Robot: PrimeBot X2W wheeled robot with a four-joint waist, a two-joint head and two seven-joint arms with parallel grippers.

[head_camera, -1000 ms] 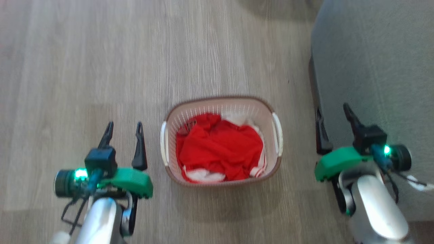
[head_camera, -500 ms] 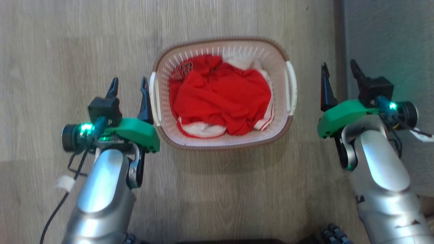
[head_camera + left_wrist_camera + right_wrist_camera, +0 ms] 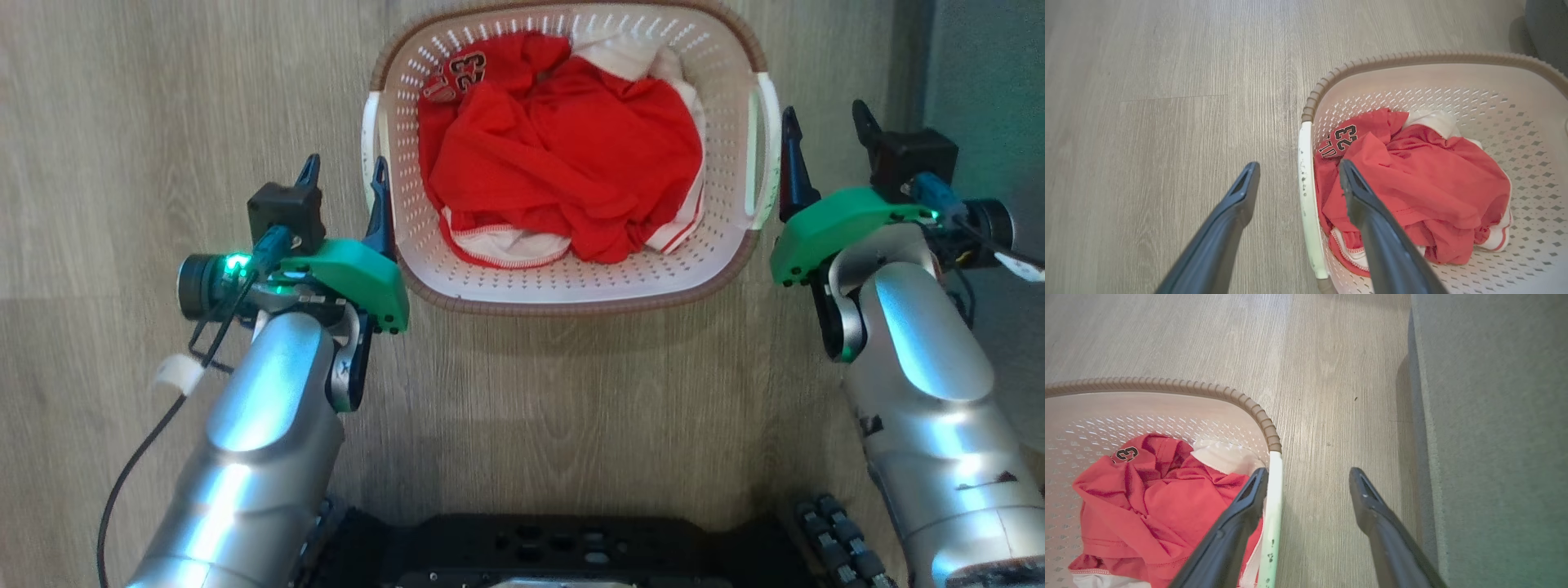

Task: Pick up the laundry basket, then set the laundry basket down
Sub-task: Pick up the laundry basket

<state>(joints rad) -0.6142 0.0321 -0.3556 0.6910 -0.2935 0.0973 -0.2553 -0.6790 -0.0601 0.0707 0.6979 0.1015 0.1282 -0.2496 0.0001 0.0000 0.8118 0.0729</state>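
Observation:
The laundry basket stands on the wood floor, cream and perforated with a brown rim, holding a red jersey and some white cloth. My left gripper is open at the basket's left handle. In the left wrist view the left gripper straddles that handle, one finger over the jersey and one outside. My right gripper is open at the right handle. In the right wrist view the right gripper has that handle close against its inner finger.
A grey upholstered piece of furniture stands just right of my right gripper, its edge running along the floor. My black base lies at the bottom of the head view. Bare wood floor stretches left of the basket.
The head camera has tilted down and closed in, so the basket shows larger and higher. Both open grippers have come down to the basket's two handles.

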